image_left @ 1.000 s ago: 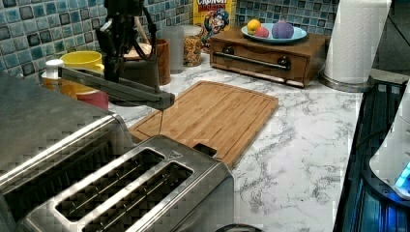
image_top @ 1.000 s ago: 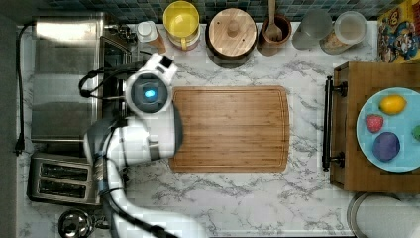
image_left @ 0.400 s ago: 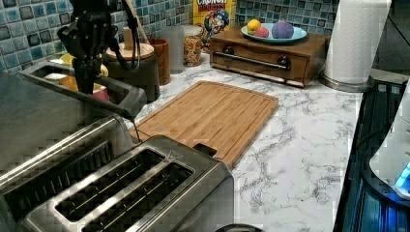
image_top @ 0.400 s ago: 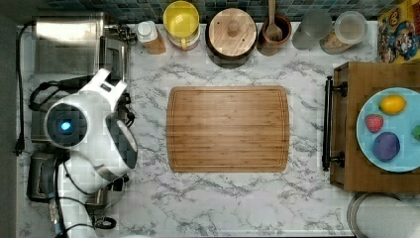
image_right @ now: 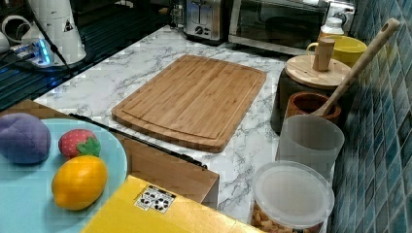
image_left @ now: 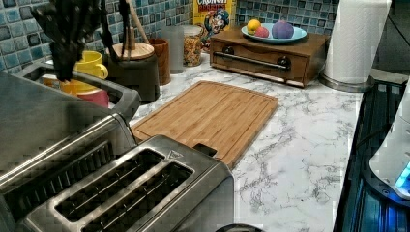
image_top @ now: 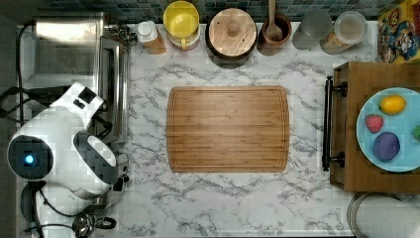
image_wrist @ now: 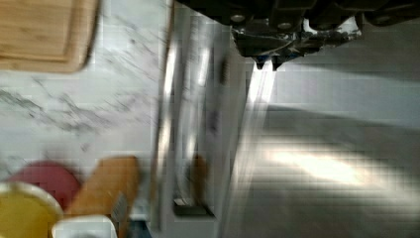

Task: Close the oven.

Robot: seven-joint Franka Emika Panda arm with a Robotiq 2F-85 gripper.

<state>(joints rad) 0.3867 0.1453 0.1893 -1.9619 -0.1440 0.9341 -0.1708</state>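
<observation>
The boxy stainless-steel countertop oven [image_top: 74,74] sits at about ten o'clock in the top view, its glass door [image_right: 274,24] nearly upright in the right view, with the black gripper [image_wrist: 267,62], fingertips pressed together on nothing, at the door's top edge. To finish well, I judge it should keep pressing squarely toward the oven body until the door seats, not slipping over the top. At three o'clock a light-blue plate [image_top: 364,139] holds a yellow lemon [image_top: 393,104], red strawberry [image_top: 374,123] and purple plum [image_top: 386,146]; a brown wooden cup [image_top: 271,32] holds a spoon.
</observation>
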